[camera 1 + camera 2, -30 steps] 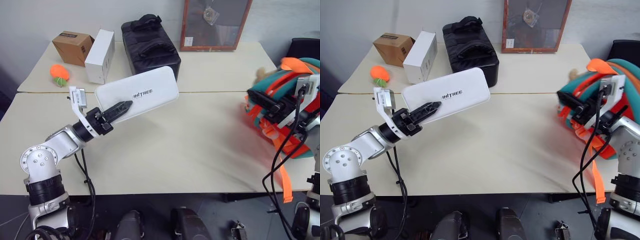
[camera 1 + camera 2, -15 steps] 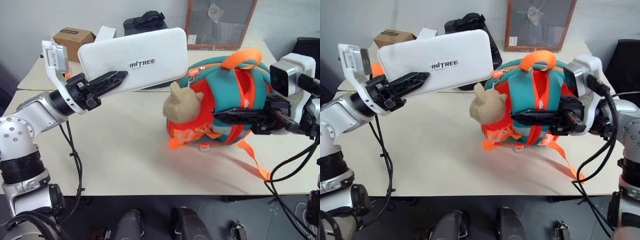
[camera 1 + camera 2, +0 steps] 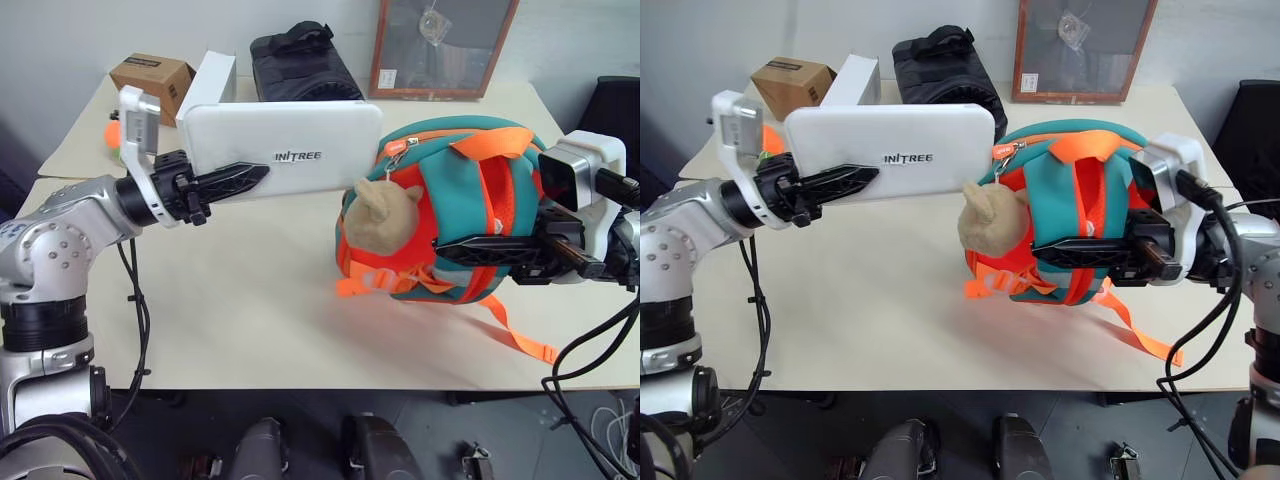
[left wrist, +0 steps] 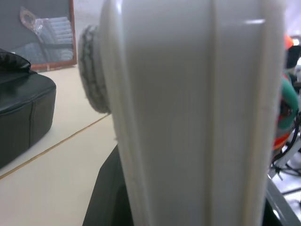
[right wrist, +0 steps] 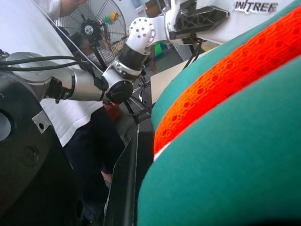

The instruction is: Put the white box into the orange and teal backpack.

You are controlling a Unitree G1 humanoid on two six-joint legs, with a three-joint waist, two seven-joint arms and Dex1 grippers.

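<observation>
Beige tabletop (image 3: 250, 300) lay under both arms. Left gripper (image 3: 240, 180) clamped the white box (image 3: 290, 150), held level above the table at 10 o'clock. Right gripper (image 3: 470, 250) was pinched tight on the orange and teal backpack (image 3: 450, 200), just beside the box at 3 o'clock, its plush toy (image 3: 385, 215) facing the box.

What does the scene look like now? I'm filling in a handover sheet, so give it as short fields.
left gripper: shut on the white box, held in the air
right gripper: shut on the orange and teal backpack, also held in the air
box vs backpack: box end at the backpack's top, not inside
plush toy: hangs on the backpack's front
behind: black bag, white carton, brown box
</observation>
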